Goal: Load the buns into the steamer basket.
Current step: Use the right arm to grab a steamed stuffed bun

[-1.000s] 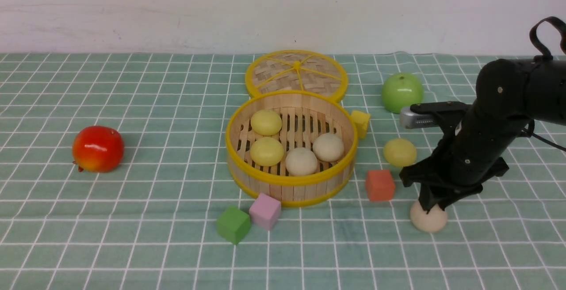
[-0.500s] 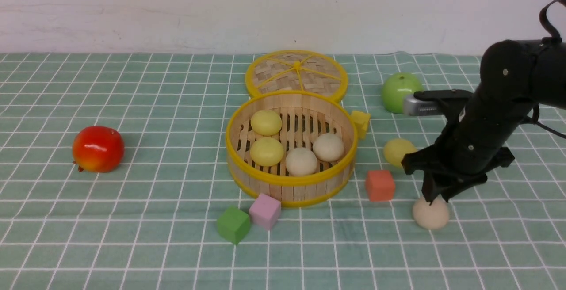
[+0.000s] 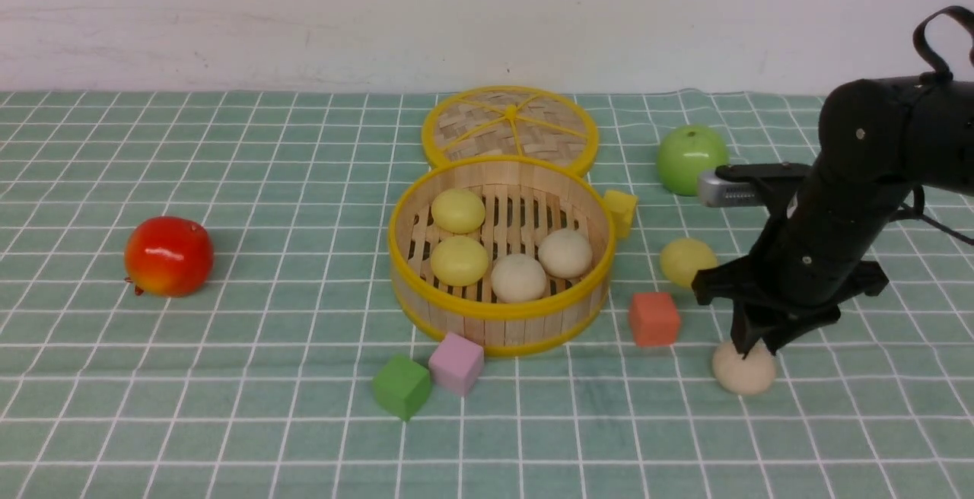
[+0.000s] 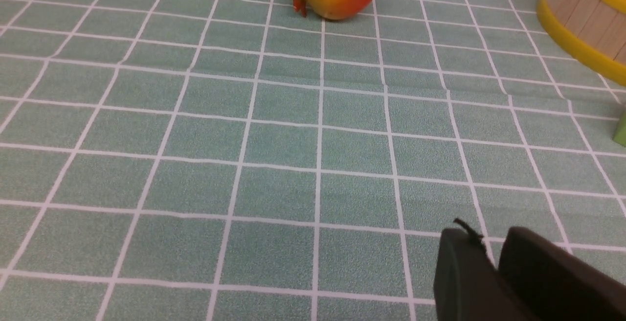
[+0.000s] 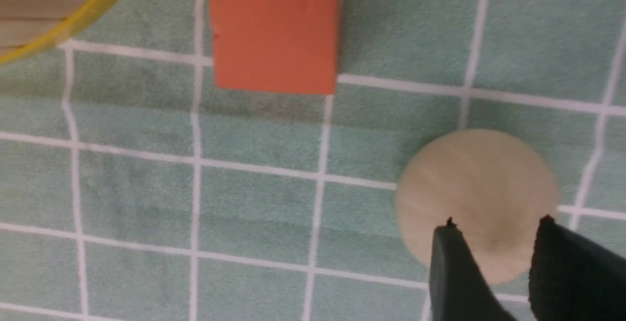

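The steamer basket (image 3: 498, 309) stands mid-table with two pale yellow buns (image 3: 457, 210) (image 3: 459, 260) and two beige buns (image 3: 518, 277) (image 3: 564, 252) inside. A third yellow bun (image 3: 685, 259) lies on the cloth to the basket's right. Nearer the front lies a beige bun (image 3: 744, 373) (image 5: 469, 179). My right gripper (image 3: 753, 347) (image 5: 498, 220) points down at it, open, with its fingertips just over the bun's top. My left gripper (image 4: 489, 235) shows only in its wrist view, low over bare cloth, its fingers almost together and nothing between them.
The woven lid (image 3: 510, 125) lies behind the basket. A green apple (image 3: 691, 157) sits at the back right and a red fruit (image 3: 168, 255) at the left. An orange cube (image 3: 654, 318) is close to my right gripper. Yellow (image 3: 621, 210), pink (image 3: 456, 363) and green (image 3: 401, 386) cubes ring the basket.
My right arm has shifted a little to the right above the beige bun, and the bun has edged slightly right with it. Its jaws keep the same spread.
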`<state>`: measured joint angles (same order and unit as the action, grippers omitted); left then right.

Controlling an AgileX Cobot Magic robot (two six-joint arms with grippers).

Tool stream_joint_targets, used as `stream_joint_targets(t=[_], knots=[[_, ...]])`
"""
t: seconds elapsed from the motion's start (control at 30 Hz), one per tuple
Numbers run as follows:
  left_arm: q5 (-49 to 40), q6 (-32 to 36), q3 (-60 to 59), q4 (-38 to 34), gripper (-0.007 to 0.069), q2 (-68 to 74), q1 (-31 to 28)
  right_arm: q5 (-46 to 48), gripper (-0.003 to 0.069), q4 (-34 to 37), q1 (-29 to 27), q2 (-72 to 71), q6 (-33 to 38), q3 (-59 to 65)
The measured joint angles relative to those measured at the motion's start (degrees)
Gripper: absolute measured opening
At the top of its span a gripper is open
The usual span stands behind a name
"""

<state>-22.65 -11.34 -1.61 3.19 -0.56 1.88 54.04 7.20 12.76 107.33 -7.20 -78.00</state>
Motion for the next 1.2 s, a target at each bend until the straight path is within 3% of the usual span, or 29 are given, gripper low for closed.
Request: stream_joint_targets(t=[0.73, 0.87, 1.07, 1.2], knots=[[0.0, 0.0, -0.1, 0.0, 0.0130, 0.0, 0.0, 0.0, 0.0232, -1.3, 0.0, 2.7, 0.0, 0.0], [0.0, 0.0, -0.1, 0.0, 0.0134, 0.0, 0.0, 0.0, 0.0168, -1.3, 0.0, 2.7, 0.0, 0.0], [0.0, 0.0, -0.1, 0.0, 0.0141, 0.0, 0.0, 0.0, 0.0006, -1.3, 0.0, 2.7, 0.0, 0.0], [0.0, 0.0, -0.1, 0.0, 0.0143, 0.0, 0.0, 0.3, 0.0001, -0.7, 0.0, 2.4, 0.1, -0.8]])
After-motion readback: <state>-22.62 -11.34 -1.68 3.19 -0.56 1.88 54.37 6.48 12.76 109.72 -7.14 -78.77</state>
